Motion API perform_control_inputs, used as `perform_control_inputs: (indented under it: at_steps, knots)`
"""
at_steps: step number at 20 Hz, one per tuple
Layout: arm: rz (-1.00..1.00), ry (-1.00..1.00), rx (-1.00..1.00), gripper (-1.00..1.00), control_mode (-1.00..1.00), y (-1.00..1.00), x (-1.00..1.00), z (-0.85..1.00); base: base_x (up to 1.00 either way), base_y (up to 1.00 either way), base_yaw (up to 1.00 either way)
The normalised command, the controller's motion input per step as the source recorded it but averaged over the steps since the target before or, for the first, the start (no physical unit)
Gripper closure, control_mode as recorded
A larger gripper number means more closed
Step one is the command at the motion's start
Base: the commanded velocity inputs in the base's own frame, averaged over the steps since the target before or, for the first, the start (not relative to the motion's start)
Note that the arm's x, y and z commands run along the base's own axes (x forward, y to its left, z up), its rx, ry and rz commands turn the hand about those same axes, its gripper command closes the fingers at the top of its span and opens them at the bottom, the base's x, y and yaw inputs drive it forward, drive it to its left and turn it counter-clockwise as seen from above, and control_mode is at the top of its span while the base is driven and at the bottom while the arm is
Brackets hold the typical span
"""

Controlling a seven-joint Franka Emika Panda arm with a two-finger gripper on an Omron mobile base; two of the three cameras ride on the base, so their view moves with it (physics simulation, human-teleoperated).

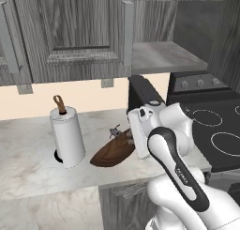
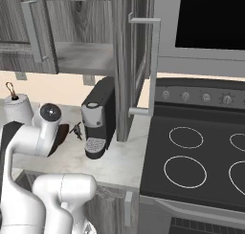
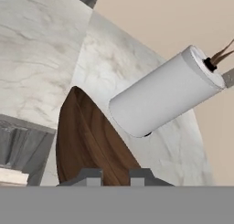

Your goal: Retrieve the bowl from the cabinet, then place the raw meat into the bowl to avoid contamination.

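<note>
The dark-brown wooden bowl (image 1: 111, 152) is tilted, its low edge at the counter beside the paper-towel roll and its high edge at my hand. In the hand view the bowl (image 3: 87, 141) runs up from between my fingertips. My gripper (image 3: 116, 176) is shut on the bowl's rim. The raw meat (image 1: 115, 130), a tiny dark lump, lies just behind the bowl's raised edge; from the right, the meat (image 2: 75, 130) sits on the counter by the coffee machine. The cabinet (image 1: 79, 32) above stands open, with a bare grey shelf (image 1: 164, 55).
A white paper-towel roll (image 1: 68, 136) stands left of the bowl, close to it. A black coffee machine (image 2: 98, 118) is right behind my hand. The open cabinet door (image 2: 139, 61) hangs above the counter's right end. A black stovetop (image 2: 201, 156) lies to the right.
</note>
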Motion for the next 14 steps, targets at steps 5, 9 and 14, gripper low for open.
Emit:
perform_control_inputs:
  at_steps: [5,9,14]
  knots:
    - [-0.05,-0.01,0.00,1.00,-1.00,0.08,0.07,-0.27,0.00,0.00,0.00]
    - [-0.05,0.00,-0.01,1.00,-1.00,0.13,0.09,-0.27,0.00,0.00,0.00]
    - [-0.06,0.00,-0.01,1.00,-1.00,0.14,0.10,-0.30,0.00,0.00,0.00]
